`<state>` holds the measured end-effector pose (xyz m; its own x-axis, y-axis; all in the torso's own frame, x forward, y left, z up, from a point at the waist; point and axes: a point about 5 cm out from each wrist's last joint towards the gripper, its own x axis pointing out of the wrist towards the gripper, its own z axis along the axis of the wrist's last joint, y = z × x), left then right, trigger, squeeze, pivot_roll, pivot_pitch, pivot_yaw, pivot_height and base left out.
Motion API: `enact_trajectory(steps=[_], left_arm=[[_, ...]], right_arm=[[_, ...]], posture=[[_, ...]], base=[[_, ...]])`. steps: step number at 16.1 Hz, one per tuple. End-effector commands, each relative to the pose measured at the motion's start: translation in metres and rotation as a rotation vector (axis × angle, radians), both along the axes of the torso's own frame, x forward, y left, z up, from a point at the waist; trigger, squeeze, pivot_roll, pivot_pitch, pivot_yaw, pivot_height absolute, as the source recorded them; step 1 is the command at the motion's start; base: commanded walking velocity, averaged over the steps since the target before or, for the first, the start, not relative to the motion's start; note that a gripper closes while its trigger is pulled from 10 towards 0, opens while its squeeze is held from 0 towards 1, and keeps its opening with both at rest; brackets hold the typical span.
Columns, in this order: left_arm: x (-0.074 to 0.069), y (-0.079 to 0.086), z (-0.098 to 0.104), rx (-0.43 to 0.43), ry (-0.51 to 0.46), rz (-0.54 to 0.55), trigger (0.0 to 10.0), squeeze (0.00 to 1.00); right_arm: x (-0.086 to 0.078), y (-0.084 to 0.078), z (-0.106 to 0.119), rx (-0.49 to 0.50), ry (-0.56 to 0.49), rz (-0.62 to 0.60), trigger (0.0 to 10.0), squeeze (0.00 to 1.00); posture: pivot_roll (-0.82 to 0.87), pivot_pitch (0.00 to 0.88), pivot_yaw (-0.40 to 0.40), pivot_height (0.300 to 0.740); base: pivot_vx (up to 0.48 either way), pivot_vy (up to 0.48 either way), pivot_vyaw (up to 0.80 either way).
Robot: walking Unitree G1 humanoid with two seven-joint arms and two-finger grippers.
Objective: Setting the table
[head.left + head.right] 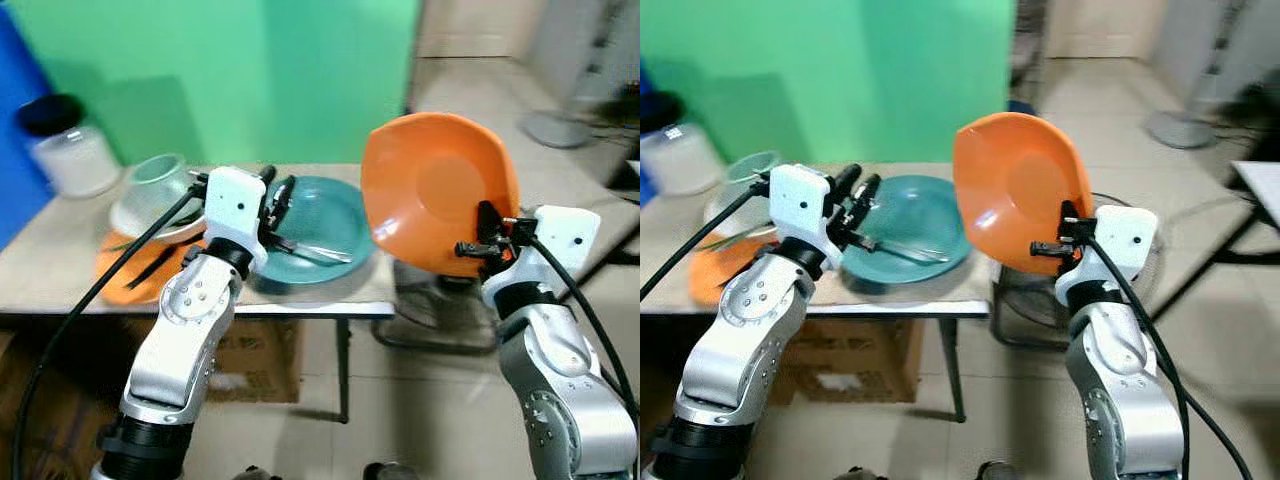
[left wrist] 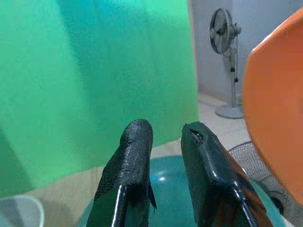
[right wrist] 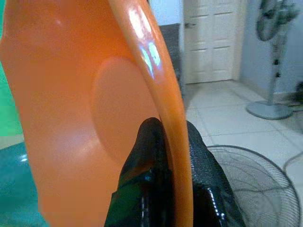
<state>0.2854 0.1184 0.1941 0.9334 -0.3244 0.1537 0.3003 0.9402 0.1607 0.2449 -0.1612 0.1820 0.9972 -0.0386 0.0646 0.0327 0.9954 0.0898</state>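
The right hand (image 1: 484, 240) is clamped on the rim of an orange plate (image 1: 435, 190), held nearly upright in the air off the tabletop's (image 1: 60, 270) right end. It looks light, stiff and glossy — so likely slippery; an edge pinch suits it. The left hand (image 1: 275, 195) hovers over the teal plate (image 1: 330, 215), fingers slightly parted — holding nothing.

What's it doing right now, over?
Right gripper shut on orange plate, held upright off the table's end. Left gripper over teal plate, fingers apart. Nothing blocking.
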Motion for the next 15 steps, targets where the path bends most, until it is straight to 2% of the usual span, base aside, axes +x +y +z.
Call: enact_trajectory(steps=[1, 6, 9, 15], left_arm=[[0.002, 0.006, 0.002, 0.017, -0.015, 0.028, 10.0, 0.00], [0.000, 0.009, -0.003, -0.018, 0.041, -0.014, 10.0, 0.00], [0.000, 0.011, -0.005, 0.002, 0.045, -0.013, 10.0, 0.00], [0.000, 0.022, -0.006, -0.018, 0.046, 0.052, 10.0, 0.00]], right_arm=[[-0.002, 0.000, 0.009, 0.016, -0.053, 0.006, 10.0, 0.00], [0.000, 0.007, 0.002, 0.035, 0.008, 0.050, 10.0, 0.00], [0.002, 0.009, -0.001, 0.030, 0.035, 0.063, 10.0, 0.00], [0.005, 0.011, -0.001, 0.022, 0.062, 0.089, 10.0, 0.00]], posture=[[0.00, 0.007, 0.073, 0.740], [0.01, 0.010, 0.071, 0.740], [0.01, 0.015, 0.070, 0.740], [0.01, 0.023, 0.061, 0.740]], base=[[0.000, 0.000, -0.80], [0.000, 0.000, -0.80], [0.000, 0.000, -0.80], [0.000, 0.000, -0.80]])
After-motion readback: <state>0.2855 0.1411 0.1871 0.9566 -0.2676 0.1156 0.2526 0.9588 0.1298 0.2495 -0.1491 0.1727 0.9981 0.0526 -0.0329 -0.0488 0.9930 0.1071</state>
